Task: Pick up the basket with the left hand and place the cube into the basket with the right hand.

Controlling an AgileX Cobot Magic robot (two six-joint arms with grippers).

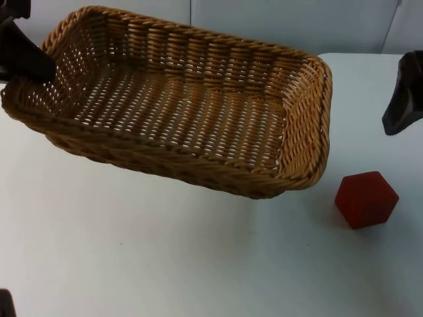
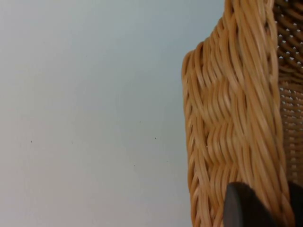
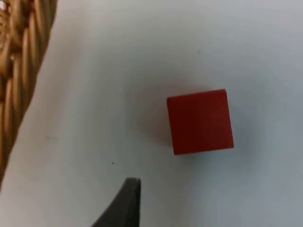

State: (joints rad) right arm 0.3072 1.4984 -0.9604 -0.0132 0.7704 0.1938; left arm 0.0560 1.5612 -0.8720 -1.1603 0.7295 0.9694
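The rectangular woven wicker basket (image 1: 178, 105) hangs above the white table top (image 1: 132, 251), tilted so that its open mouth faces the near side and its empty lattice floor is plainly on show. The left gripper (image 1: 26, 56) holds it at the far-left corner of the rim: one black finger lies against the inside of the wall, and in the left wrist view a dark fingertip (image 2: 244, 208) presses on the outer weave, so the claw is closed down on the rim itself. Holding it by one corner probably explains the slope, and it leaves the whole mouth free for something to be dropped in from the right. The small red cube (image 1: 367, 198) rests on the table to the right of the basket's near-right corner, close to it but not touching. The right gripper (image 1: 404, 99) hovers above the right side of the table, beyond the cube, with nothing in its grasp; its wrist camera looks straight down at the cube, which suggests it is lining up for the pick. How wide its fingers are spread I cannot tell. The lift looks done; the cube is not yet picked up.
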